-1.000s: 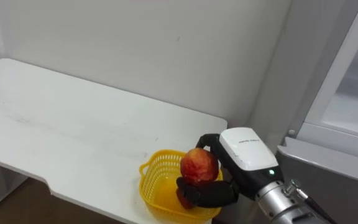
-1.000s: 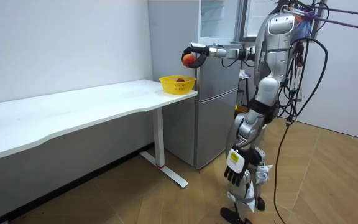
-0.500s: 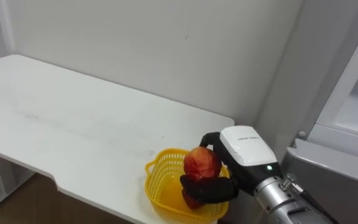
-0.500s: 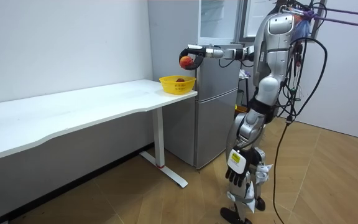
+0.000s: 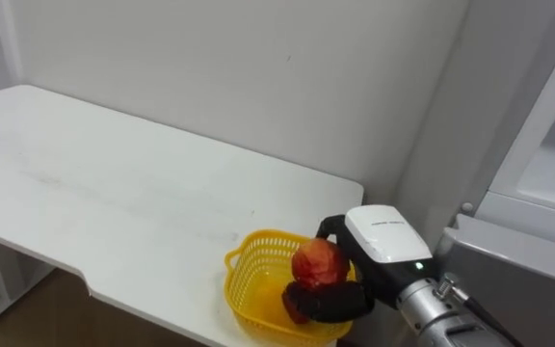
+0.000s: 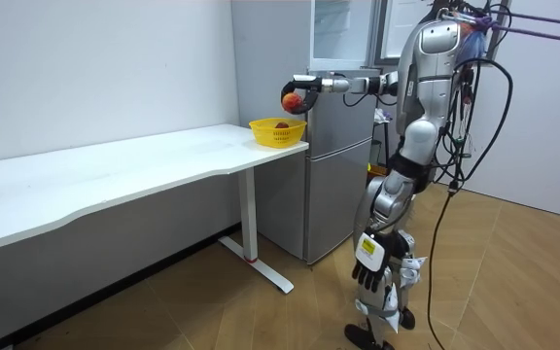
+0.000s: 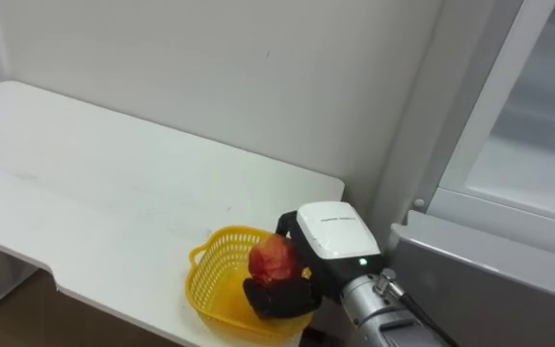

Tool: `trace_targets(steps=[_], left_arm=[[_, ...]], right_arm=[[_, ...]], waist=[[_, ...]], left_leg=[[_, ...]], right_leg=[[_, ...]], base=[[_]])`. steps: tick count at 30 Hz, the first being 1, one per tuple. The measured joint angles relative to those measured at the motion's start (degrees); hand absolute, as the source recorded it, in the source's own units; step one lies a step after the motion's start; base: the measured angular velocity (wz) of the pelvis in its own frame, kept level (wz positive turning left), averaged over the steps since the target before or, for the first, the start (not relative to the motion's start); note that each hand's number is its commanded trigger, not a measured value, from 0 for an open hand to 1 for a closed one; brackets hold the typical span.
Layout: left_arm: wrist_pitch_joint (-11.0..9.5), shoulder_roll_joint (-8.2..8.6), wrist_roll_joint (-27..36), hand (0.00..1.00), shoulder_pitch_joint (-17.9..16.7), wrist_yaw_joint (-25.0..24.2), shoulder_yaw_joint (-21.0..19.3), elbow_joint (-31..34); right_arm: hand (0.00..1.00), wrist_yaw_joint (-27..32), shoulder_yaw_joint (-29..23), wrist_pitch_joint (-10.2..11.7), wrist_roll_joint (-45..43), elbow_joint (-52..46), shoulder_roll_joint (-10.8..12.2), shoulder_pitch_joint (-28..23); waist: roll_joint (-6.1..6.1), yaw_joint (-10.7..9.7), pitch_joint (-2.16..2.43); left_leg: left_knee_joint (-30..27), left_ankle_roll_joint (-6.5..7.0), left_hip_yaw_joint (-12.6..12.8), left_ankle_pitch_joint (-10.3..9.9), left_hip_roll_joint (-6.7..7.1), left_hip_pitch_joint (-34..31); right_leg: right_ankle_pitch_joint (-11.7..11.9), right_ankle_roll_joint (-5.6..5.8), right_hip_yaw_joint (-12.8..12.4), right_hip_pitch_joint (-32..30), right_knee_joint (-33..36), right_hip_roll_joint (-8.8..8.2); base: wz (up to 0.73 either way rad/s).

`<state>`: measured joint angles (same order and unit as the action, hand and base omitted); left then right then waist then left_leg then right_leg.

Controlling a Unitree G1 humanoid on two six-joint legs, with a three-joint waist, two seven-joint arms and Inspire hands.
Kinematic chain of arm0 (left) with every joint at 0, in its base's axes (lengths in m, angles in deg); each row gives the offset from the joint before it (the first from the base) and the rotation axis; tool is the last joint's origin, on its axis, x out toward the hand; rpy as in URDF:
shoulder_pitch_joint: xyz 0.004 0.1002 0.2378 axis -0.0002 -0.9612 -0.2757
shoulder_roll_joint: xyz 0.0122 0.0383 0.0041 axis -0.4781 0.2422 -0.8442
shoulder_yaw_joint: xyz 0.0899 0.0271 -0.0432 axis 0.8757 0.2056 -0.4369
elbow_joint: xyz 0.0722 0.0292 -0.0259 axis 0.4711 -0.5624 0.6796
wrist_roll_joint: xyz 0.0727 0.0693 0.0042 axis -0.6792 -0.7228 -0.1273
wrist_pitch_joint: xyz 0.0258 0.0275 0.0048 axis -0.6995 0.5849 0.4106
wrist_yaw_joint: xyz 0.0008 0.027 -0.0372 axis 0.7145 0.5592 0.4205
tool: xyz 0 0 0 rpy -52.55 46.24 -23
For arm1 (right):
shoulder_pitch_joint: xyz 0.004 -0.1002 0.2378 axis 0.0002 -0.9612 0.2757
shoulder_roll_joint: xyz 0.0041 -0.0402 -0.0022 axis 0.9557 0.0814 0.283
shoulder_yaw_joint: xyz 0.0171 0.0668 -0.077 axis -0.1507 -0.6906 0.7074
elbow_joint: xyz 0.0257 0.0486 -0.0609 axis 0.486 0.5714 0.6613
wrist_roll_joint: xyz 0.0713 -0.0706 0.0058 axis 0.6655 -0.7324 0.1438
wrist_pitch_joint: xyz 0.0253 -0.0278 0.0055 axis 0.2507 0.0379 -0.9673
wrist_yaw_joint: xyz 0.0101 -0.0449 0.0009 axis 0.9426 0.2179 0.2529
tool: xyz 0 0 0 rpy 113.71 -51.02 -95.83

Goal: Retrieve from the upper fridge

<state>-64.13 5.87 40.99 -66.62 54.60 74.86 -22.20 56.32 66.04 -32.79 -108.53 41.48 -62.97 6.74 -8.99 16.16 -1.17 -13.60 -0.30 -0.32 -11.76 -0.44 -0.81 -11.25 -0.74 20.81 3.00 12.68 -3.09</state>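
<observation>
My right hand is shut on a red and yellow round fruit, gripping it from below and the side with dark fingers. It holds the fruit just above a yellow mesh basket that stands on the near corner of the white table. In the room view the fruit hangs over the basket, which holds another red fruit. I stand in front of the fridge with my right arm stretched toward the table. My left hand hangs at my side with relaxed fingers.
The grey fridge stands right beside the table's end, its upper door open behind my arm. A plain wall runs behind the table. The table's long top stretches away to my left.
My right hand has sunk a little toward the basket. The camera shifted slightly early on. My left hand has not moved.
</observation>
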Motion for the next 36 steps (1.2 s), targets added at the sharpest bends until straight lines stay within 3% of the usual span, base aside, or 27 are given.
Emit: trace_targets(steps=[23, 36], left_arm=[[0.7, 0.04, -0.4, 0.00, -0.1, 0.2, -0.2, 1.0], [0.5, 0.31, 0.1, 0.00, -0.6, 1.8, 0.1, 1.0]], right_arm=[[0.00, -0.3, 0.0, -0.1, -0.6, 0.0, 0.1, 0.0], [0.00, 0.1, -0.6, 0.3, 4.8, -4.8, 0.1, 0.0]], waist=[[0.56, 0.1, 0.21], [0.80, -0.5, 0.29]], left_leg=[[0.0, 0.01, 0.0, 0.0, 0.00, 0.2], [0.0, 0.01, 0.1, 0.0, -0.04, 0.1]], right_leg=[[0.0, 0.00, 0.0, 0.0, 0.0, 0.01], [0.0, 0.00, -0.3, 0.1, 0.1, 0.08]], base=[[0.00], [0.00]])
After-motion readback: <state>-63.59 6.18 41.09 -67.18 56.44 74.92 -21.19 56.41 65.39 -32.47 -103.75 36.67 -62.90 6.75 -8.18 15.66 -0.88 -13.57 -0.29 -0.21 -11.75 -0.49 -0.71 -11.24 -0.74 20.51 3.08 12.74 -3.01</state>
